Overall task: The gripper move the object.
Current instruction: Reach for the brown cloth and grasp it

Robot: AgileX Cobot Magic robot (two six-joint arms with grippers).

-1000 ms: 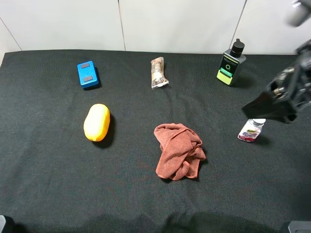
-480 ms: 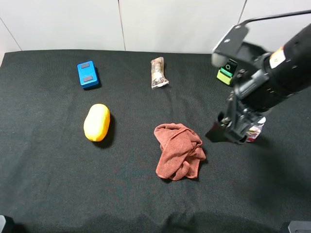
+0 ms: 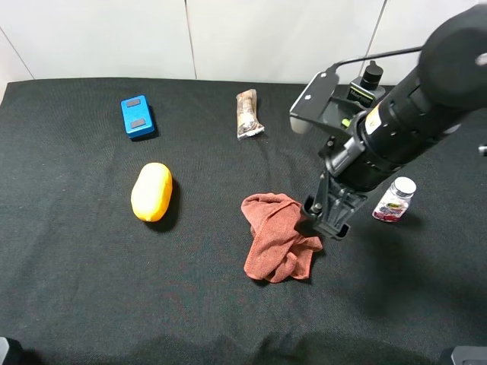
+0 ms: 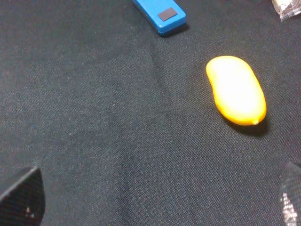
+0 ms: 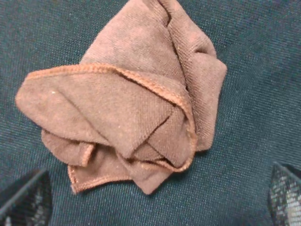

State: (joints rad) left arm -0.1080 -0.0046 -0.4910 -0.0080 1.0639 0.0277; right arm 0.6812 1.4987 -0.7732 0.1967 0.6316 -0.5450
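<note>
Crumpled reddish-brown cloth (image 3: 280,237) lies on the black fabric-covered bench (image 3: 76,289), about mid-bench and slightly toward the right. Right gripper (image 3: 327,219) hangs well above the cloth's right edge, pointing down. In the right wrist view its two dark fingertips (image 5: 28,200) sit far apart at opposite corners with the cloth between and below them. The jaws are spread wide, with nothing held. The gripper is not touching the cloth.

Left gripper (image 4: 156,195) shows only in the left wrist view, with its tips at the frame corners. It is also spread wide and empty, over bare bench near the yellow oval mango-like object (image 3: 151,192).

A blue rectangular box with two grey patches (image 3: 138,116) sits behind the yellow object, apart from it. A brown-and-white wrapped snack packet (image 3: 248,114) lies at the back centre. A green bottle with black cap (image 3: 370,74) stands back right, partly hidden by the right arm. A small clear jar with white lid and purple label (image 3: 394,201) lies right of the gripper, near it but apart.
</note>
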